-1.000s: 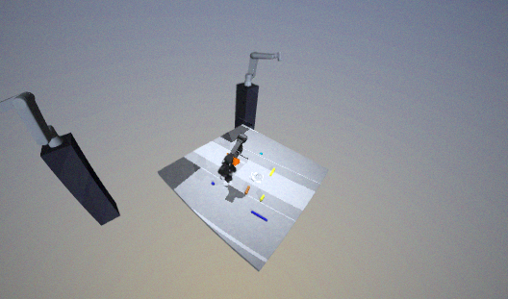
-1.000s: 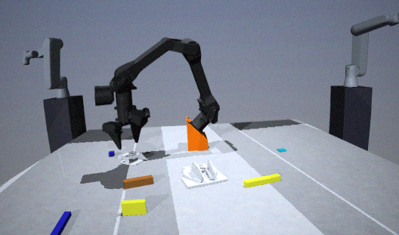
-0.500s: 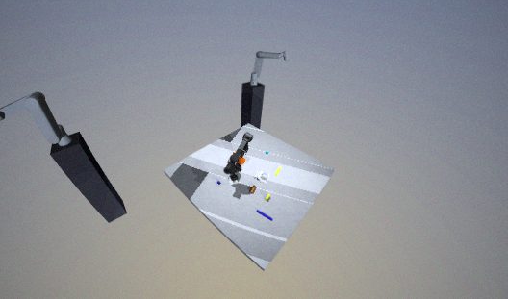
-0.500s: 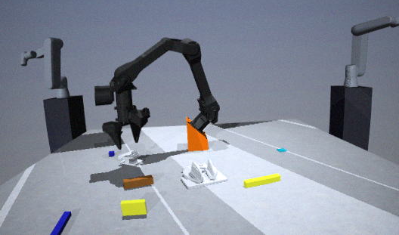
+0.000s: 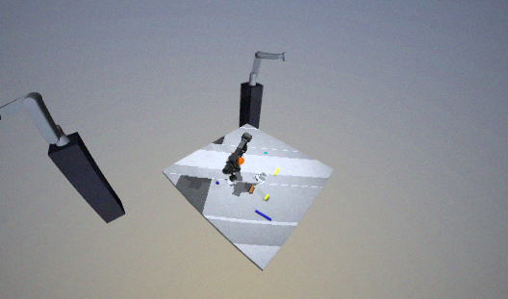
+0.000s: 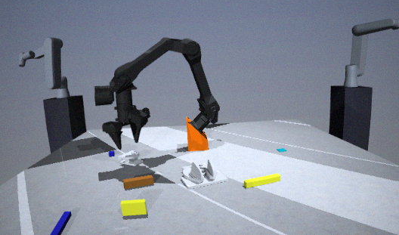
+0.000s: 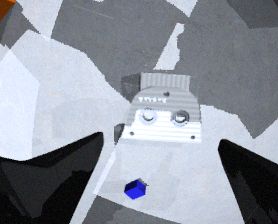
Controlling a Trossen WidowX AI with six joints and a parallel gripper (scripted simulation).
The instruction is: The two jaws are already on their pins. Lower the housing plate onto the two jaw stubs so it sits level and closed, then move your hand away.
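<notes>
End effector (image 5: 232, 178) (image 6: 128, 144) (image 7: 162, 141) wide open, holding nothing, above the housing plate (image 6: 129, 158) (image 7: 165, 112).

The open gripper (image 7: 162, 141) spreads its dark fingers over a pale, round-topped housing plate (image 7: 163, 112) with two ringed holes; a blue block (image 7: 135, 189) lies near its straight edge.

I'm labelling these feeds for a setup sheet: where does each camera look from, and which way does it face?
Top: high overhead, facing down; the whole dark arm shows.
Exterior: beside the table, facing across it; the arm and open gripper show side-on.
Wrist: on the arm's end, facing down at the white plate; only gripper fingers show.
Top and exterior share the brown block.
</notes>
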